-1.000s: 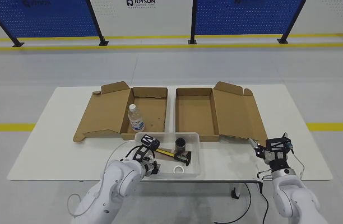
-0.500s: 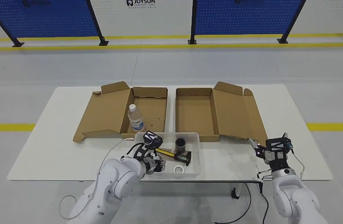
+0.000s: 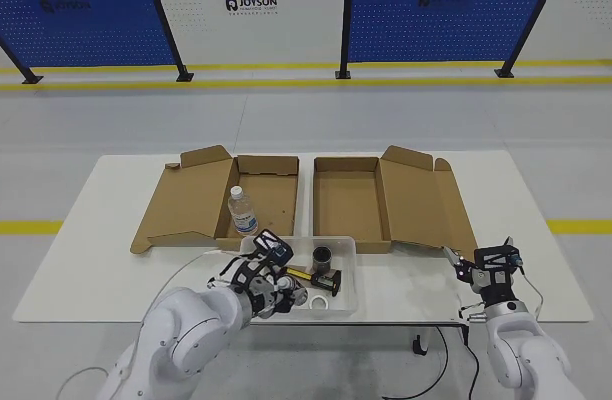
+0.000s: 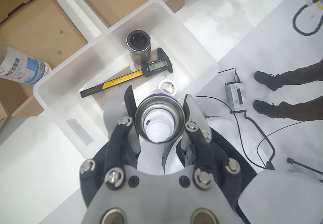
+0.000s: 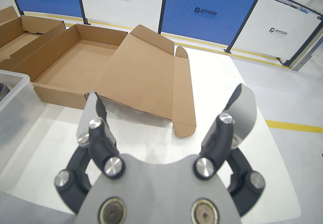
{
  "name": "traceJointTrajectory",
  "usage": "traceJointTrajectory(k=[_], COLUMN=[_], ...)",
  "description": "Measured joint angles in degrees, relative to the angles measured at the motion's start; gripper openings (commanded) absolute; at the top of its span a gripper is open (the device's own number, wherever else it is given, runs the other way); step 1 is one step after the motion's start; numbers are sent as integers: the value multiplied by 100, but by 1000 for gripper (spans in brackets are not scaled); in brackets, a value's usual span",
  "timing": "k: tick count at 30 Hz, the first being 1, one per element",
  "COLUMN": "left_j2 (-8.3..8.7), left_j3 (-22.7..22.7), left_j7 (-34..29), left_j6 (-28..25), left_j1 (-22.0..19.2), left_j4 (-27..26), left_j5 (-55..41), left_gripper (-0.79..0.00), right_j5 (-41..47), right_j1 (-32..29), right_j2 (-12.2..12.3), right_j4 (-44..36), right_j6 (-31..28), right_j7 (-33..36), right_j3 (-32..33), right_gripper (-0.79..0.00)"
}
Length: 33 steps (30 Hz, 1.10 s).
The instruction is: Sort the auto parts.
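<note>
My left gripper [image 4: 158, 93] [image 3: 282, 291] is shut on a hollow steel sleeve [image 4: 141, 119], held tilted above the near side of the clear plastic bin [image 4: 191, 40] [image 3: 352, 275]. Inside the bin stands a black cylindrical bearing [image 4: 138, 46] [image 3: 322, 258]. Beside it lie a black and yellow digital caliper [image 4: 131, 76] [image 3: 306, 272] and a flat metal ring [image 4: 167, 84]. My right gripper [image 5: 167, 99] [image 3: 483, 266] is open with nothing in it, well above the table's front right part, apart from the bin.
Two open cardboard boxes lie behind the bin, the left box [image 3: 271, 195] and the right box [image 3: 348, 200] [image 5: 75, 58], their flaps spread outward. A water bottle [image 3: 242, 212] [image 4: 20, 66] stands at the left box's front edge. The table edge runs just in front of the bin.
My left arm has shifted to the right, farther over the bin, keeping the sleeve in its gripper. The right arm has stayed still.
</note>
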Motion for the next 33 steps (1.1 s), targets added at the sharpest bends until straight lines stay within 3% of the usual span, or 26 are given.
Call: traceJointTrajectory(k=[8,16,23,33], left_j2=[57,78,55,-2], left_j3=[-108,-214,-59,-49], left_j7=[20,407,838,963], left_j6=[-117,-60,387,1345], left_j1=[180,46,-380,-890], left_j4=[-275,-203,63,832], left_j5=[-105,-136,694,1549], left_gripper=[-785,-785,-785,-785], right_j5=[0,0,0,0], right_j1=[0,0,0,0], right_j2=[0,0,0,0], right_j4=[0,0,0,0], right_j6=[0,0,0,0], right_j7=[0,0,0,0], right_j3=[0,0,0,0], right_gripper=[0,0,0,0])
